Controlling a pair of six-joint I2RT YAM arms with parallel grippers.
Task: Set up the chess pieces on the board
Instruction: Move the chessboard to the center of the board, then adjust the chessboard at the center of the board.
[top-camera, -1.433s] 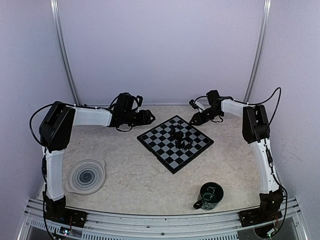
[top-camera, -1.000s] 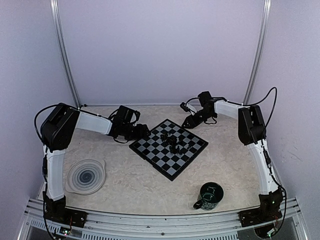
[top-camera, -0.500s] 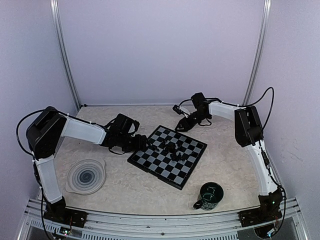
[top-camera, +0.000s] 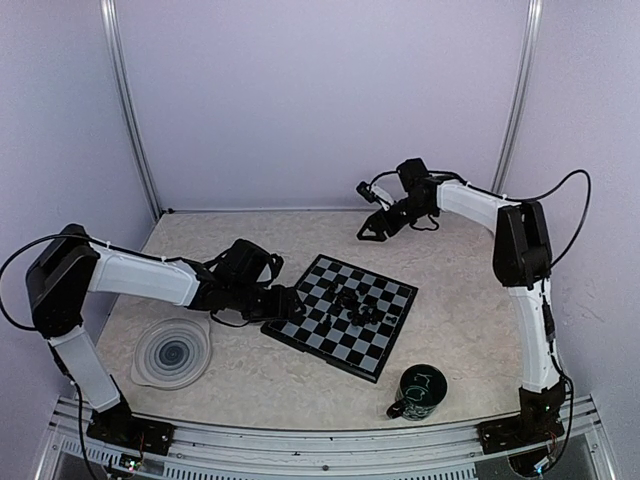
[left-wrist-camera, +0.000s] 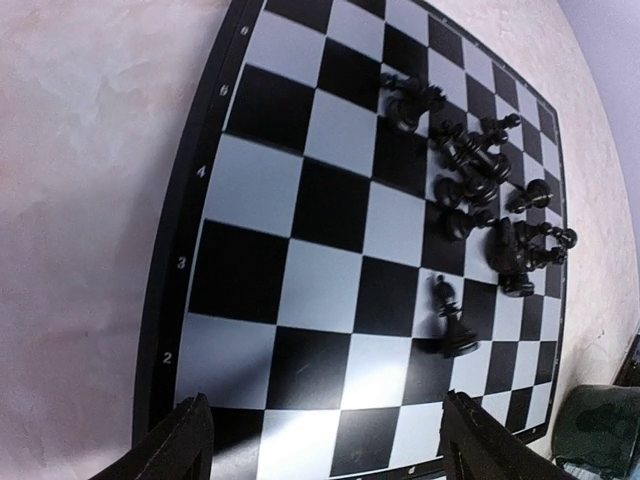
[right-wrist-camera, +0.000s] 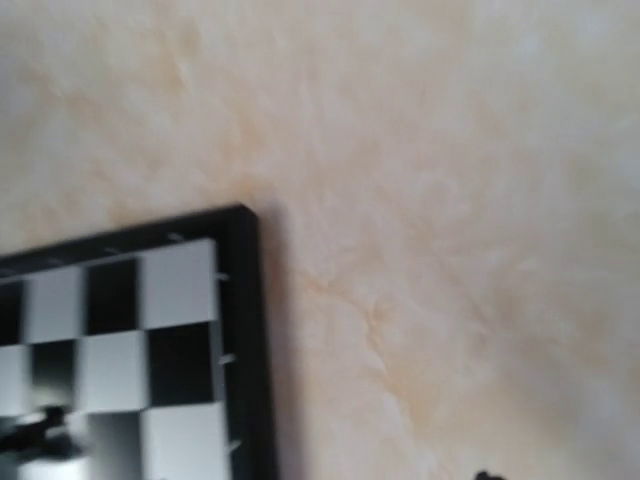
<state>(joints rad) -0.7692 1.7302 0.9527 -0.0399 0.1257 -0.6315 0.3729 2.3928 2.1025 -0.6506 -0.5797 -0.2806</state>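
The board (top-camera: 322, 332) lies skewed on the tabletop (top-camera: 250, 385), and I judge that the left gripper (top-camera: 283, 303) is there to nudge it square. To do that well, both fingers (left-wrist-camera: 185, 442) should sit low against the dark border and push slowly. The black chess pieces (left-wrist-camera: 478, 190) cluster near the board's middle, several toppled, and could roll; 1 lone piece (left-wrist-camera: 450, 322) stands apart, nearer the gripper. The left arm reaches low and long, its jaws spread wide at the board's near edge, clamping nothing. The right arm stretches far forward, with the right gripper (top-camera: 372, 227) above bare table beyond the far corner. I cannot tell how far apart its jaws stand.
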